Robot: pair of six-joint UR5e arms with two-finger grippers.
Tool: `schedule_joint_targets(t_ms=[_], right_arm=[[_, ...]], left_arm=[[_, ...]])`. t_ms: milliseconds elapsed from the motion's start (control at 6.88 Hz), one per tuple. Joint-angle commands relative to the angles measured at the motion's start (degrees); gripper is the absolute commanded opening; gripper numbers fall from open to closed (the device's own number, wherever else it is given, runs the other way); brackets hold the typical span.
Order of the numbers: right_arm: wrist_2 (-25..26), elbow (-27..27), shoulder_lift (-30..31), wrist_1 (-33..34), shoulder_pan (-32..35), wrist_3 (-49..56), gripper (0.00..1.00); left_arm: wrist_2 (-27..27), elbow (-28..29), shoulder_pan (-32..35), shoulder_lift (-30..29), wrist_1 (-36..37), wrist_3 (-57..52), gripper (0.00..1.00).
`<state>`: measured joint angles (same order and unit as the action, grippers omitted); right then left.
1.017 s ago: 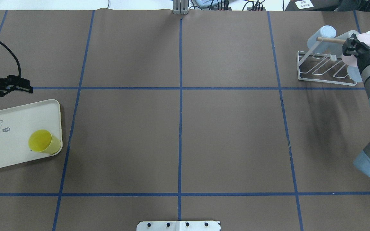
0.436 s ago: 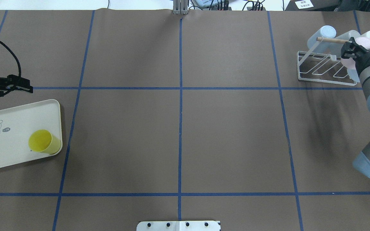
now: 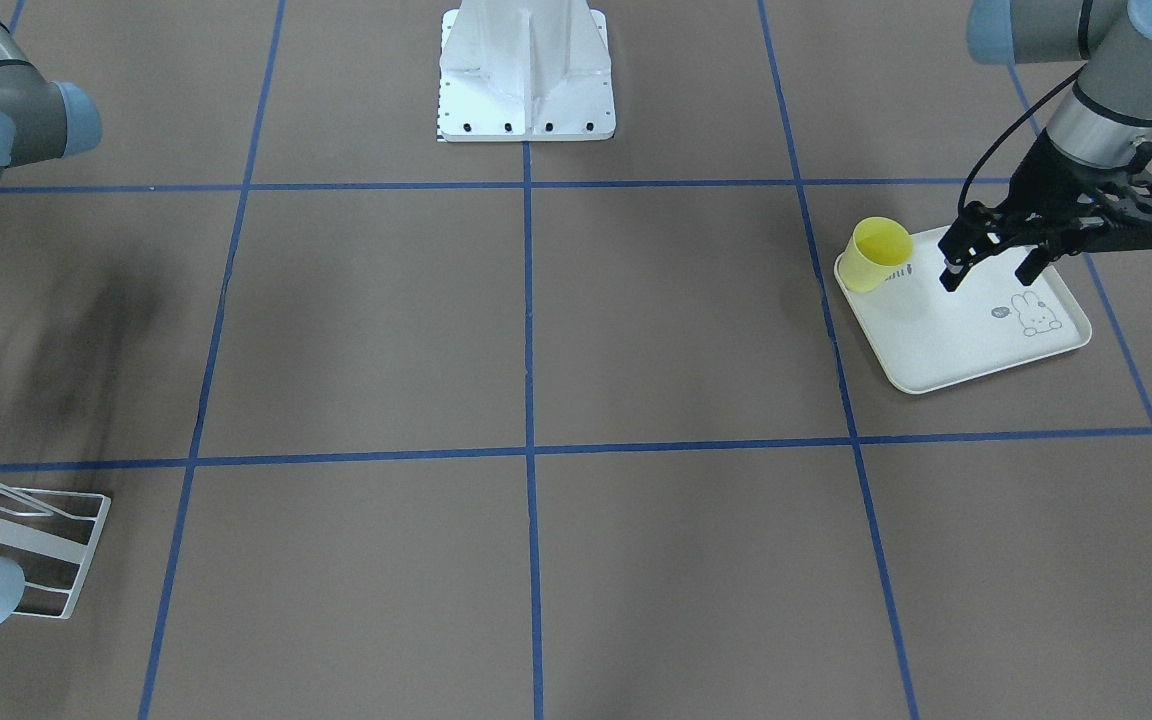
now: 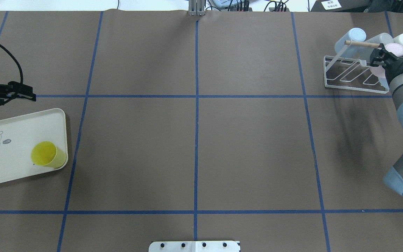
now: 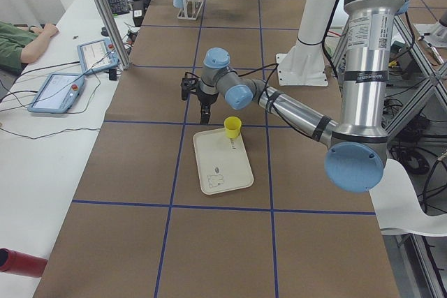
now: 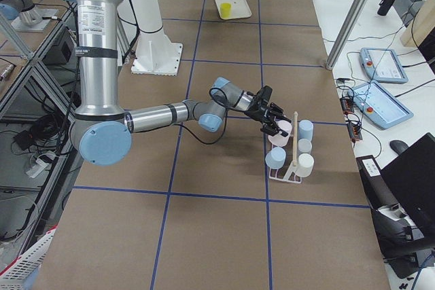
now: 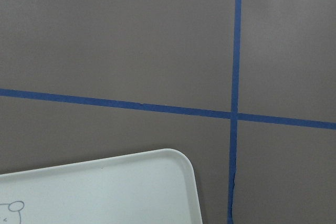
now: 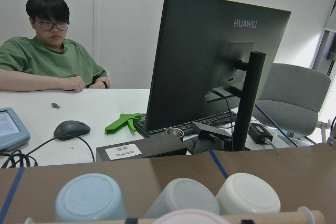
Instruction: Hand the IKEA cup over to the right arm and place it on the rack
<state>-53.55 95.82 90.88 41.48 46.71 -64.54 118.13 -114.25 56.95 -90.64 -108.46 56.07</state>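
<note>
A yellow cup [image 4: 47, 154] stands upright on the near right corner of the cream rabbit-print tray [image 4: 9, 175]. My left gripper [image 3: 991, 270] hangs open and empty over the tray's far edge, a little away from the yellow cup [image 3: 878, 252]. At the far right, my right gripper [image 4: 379, 58] is at the white wire rack [image 4: 348, 75], shut on a pink cup [image 4: 394, 49] that lies against the wooden dowel [image 4: 360, 44]. The right wrist view shows part of the pink cup and three other cups at its bottom edge.
Four more cups rest on the rack: two light blue [image 4: 353, 36], one pale translucent [image 4: 380, 37] and one white [image 4: 402, 37]. The robot base [image 3: 526, 100] stands at the middle of the table's near edge. Past the far edge are a monitor [image 8: 210, 61] and a seated person [image 8: 47, 61].
My right gripper and the pink cup have shifted slightly together at the rack, toward the dowel. The left gripper and the yellow cup have barely moved.
</note>
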Motion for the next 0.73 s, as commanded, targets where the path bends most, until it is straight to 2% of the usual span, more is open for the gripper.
schedule_joint_targets(t_ms=[0,581], right_arm=[[-0.1,-0.5,0.0,-0.1,-0.1,-1.5,0.00],[-0.1,-1.3,0.3,-0.1,0.0,-1.5,0.00]], left_arm=[[0.0,0.0,0.0,-0.1,0.0,0.0,1.00],[0.0,-0.5,0.1,-0.1,0.0,0.4,1.00]])
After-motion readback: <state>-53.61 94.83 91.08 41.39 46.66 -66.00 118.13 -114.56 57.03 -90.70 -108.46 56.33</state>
